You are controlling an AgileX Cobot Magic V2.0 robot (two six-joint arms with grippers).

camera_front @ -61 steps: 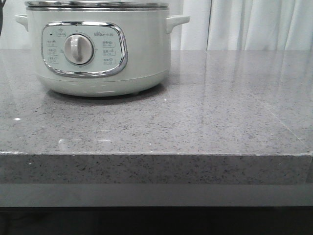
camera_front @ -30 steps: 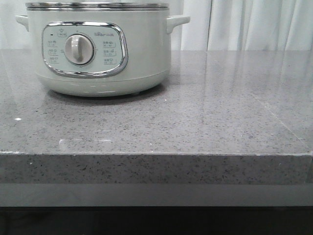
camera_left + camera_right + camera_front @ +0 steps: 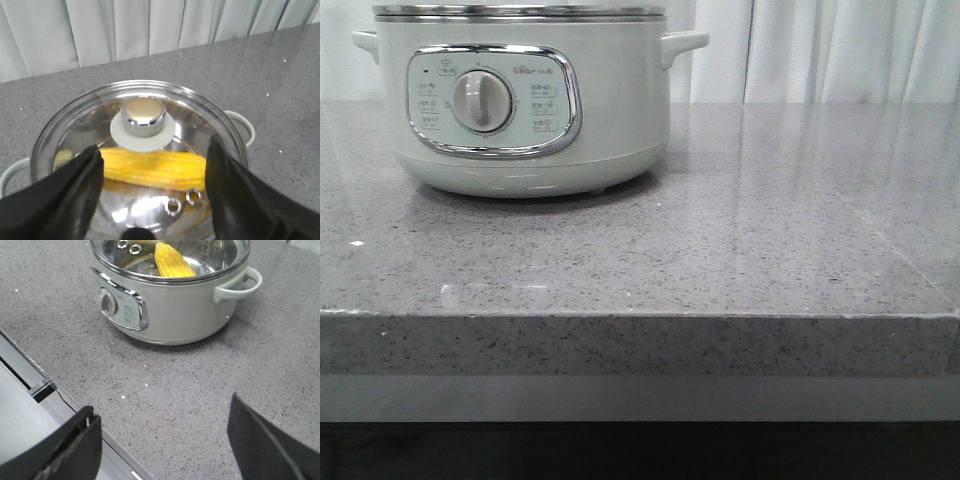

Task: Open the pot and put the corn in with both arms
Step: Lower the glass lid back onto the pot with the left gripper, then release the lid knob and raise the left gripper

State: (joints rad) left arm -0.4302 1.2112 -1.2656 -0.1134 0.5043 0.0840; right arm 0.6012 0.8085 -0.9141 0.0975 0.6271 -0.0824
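The pale grey-green pot (image 3: 610, 110) stands at the back left of the counter, dial facing me. Its glass lid (image 3: 200, 107) with a chrome knob (image 3: 144, 112) rests on its rim. The yellow corn (image 3: 155, 169) lies inside the pot under the lid, and it also shows in the right wrist view (image 3: 172, 262). My left gripper (image 3: 154, 150) is open and empty, hovering above the lid with a finger on each side of the knob. My right gripper (image 3: 162, 407) is open and empty over the bare counter, in front of the pot (image 3: 180, 305). Neither gripper shows in the front view.
The grey speckled counter (image 3: 770, 230) stretches to the right of the pot. Its front edge (image 3: 640, 315) runs across the front view. White curtains (image 3: 840, 50) hang behind. A grey ledge (image 3: 30, 430) lies below the counter's front edge.
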